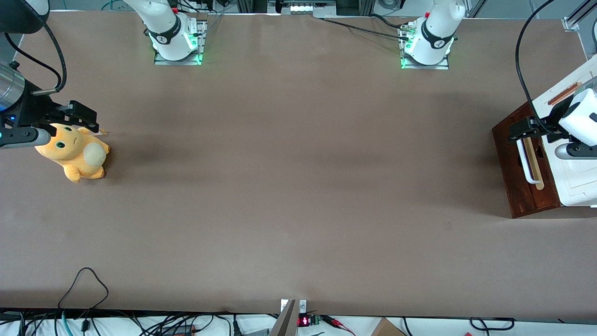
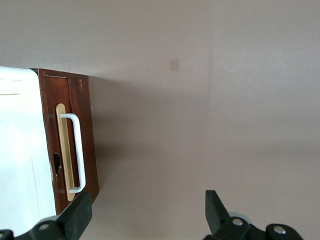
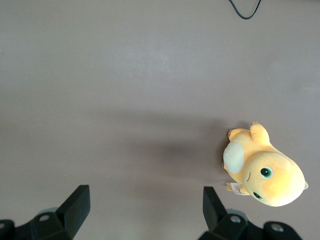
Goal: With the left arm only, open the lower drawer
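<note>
The dark red-brown wooden lower drawer (image 1: 524, 172) with its white bar handle (image 2: 77, 152) stood shut at the working arm's end of the brown bench (image 1: 289, 186); the black two-finger tool (image 2: 147, 212) hovered above the handle's farther end, fingers spread wide, holding nothing, off to one side of the bar

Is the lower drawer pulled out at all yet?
Shut, apparently: no pale tray shows between the lower drawer front and the white cabinet. The open left gripper hovers above the white handle, not gripping it.

My gripper (image 1: 521, 129) hides part of the lower drawer (image 1: 515, 177); the white cabinet (image 1: 578, 182) is cut off at the frame's edge.
</note>
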Controlling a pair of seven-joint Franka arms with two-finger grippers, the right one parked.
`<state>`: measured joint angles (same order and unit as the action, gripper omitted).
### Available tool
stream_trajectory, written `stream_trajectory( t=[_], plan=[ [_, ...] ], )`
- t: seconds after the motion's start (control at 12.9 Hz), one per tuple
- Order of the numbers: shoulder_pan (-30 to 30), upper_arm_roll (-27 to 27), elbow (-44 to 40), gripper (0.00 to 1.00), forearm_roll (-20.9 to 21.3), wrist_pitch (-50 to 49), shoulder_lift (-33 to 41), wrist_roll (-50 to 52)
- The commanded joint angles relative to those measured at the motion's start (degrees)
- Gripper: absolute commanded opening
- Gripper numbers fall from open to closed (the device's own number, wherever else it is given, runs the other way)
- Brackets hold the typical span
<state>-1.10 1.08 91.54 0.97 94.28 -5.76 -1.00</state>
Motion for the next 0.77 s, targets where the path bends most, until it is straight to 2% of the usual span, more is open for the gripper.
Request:
stream_trajectory(
  t=[0.0, 0.31, 0.7],
  plan=[
    [0.1, 0.1, -1.7, 1.00, -0.4, -2.0, -0.3, -1.0],
    [0.1, -0.4, -3.2, 1.00, 0.9, -3.0, -0.7, -0.8],
    [0.1, -0.3, -3.2, 1.00, 0.4, -3.2, -0.6, -1.0]
  ],
)
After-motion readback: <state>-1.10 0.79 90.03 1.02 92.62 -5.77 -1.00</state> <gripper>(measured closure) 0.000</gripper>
